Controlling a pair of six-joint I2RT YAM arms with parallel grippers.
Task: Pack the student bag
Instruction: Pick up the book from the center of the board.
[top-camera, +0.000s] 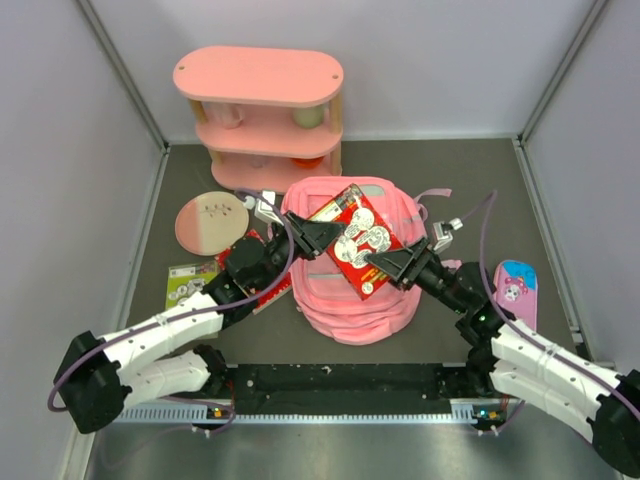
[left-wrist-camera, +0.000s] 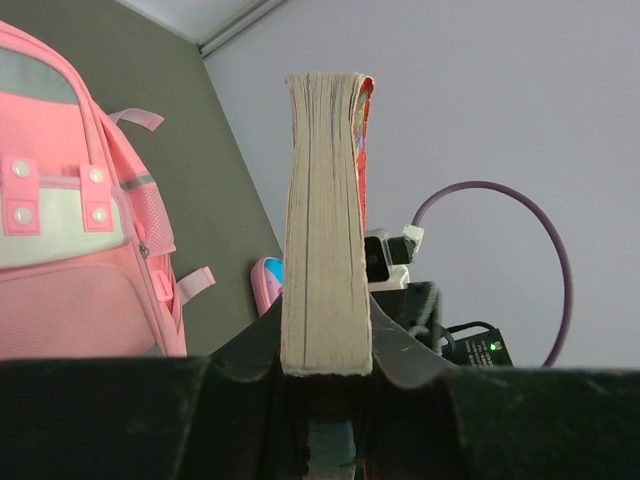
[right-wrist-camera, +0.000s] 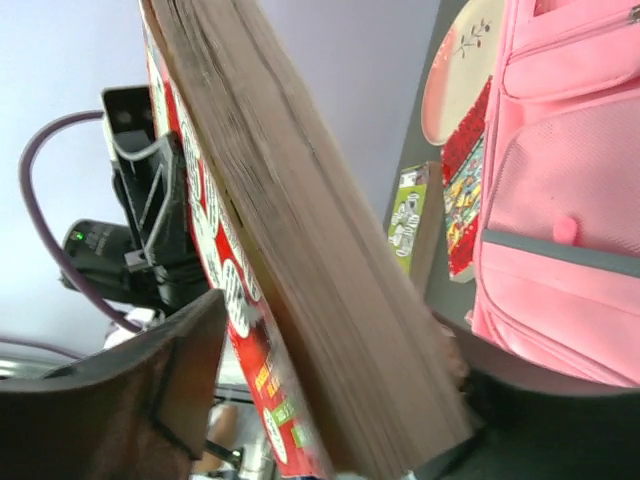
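A thick book with a red cartoon cover (top-camera: 360, 240) hangs above the student bag (top-camera: 345, 310), a pink backpack lying flat at the table's middle. My left gripper (top-camera: 318, 232) is shut on the book's upper left end; in the left wrist view the page edge (left-wrist-camera: 322, 230) stands clamped between its jaws (left-wrist-camera: 325, 370). My right gripper (top-camera: 385, 265) straddles the lower right end. In the right wrist view the book (right-wrist-camera: 300, 250) sits between the open jaws (right-wrist-camera: 340, 390), with a gap between the red cover and one finger (right-wrist-camera: 170, 370). The bag (right-wrist-camera: 570, 200) lies beside it.
A pink three-tier shelf (top-camera: 262, 110) stands at the back. A pink plate (top-camera: 211, 221) lies left of the bag, with a green book (top-camera: 190, 280) and another red book (top-camera: 268, 288) near my left arm. A flat pink pencil case (top-camera: 515, 290) lies to the right.
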